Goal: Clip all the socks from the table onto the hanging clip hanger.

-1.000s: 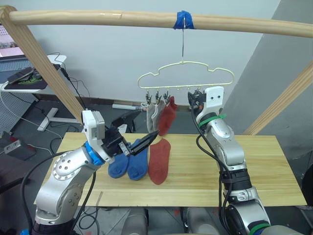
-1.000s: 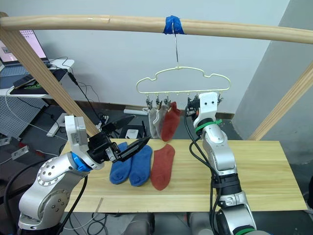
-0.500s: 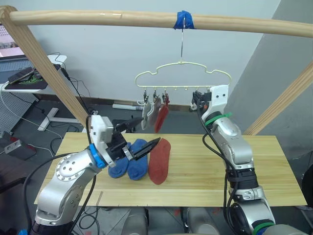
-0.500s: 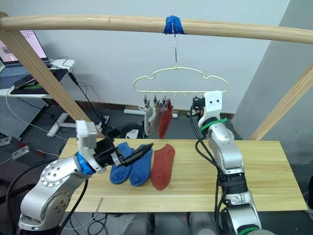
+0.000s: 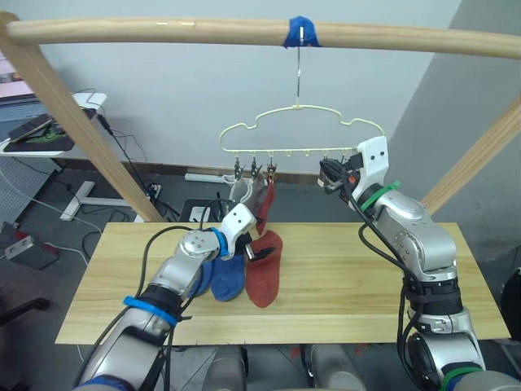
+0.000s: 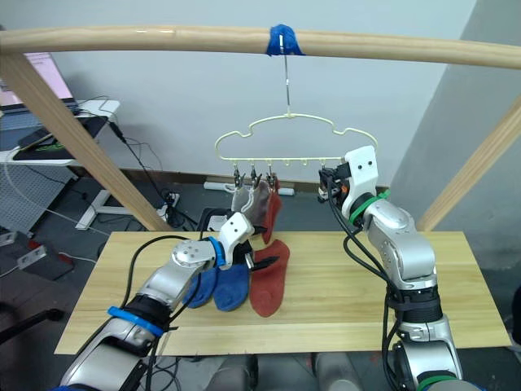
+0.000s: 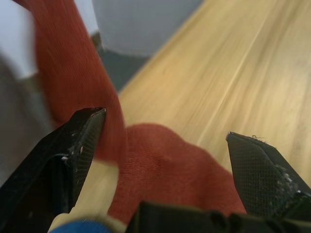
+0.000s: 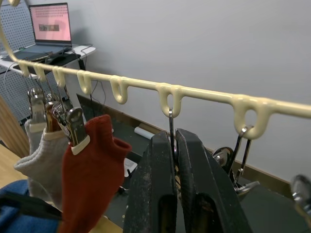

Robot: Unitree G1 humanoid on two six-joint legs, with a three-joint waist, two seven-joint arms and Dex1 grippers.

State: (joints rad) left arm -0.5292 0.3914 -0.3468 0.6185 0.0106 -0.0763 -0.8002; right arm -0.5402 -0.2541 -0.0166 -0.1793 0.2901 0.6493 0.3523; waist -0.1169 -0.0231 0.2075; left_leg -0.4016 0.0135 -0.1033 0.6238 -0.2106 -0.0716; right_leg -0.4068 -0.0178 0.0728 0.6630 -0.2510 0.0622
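While right claw (image 8: pixel 176 145) pinches a clip (image 8: pixel 171 127), left claw (image 7: pixel 165 141) (agape) hovers.

The two head views look forward and down from above the near edge of the table (image 5: pixel 350 285), sharing the clip hanger (image 5: pixel 301 130) and the socks (nearly the same framing). The left wrist camera sits very close over a rust-red sock (image 7: pixel 160 170). The right wrist camera looks left along the hanger from close by.

The left pincer (image 5: pixel 262 253) has reached forward over the rust-red sock (image 5: pixel 264 269) on the table.
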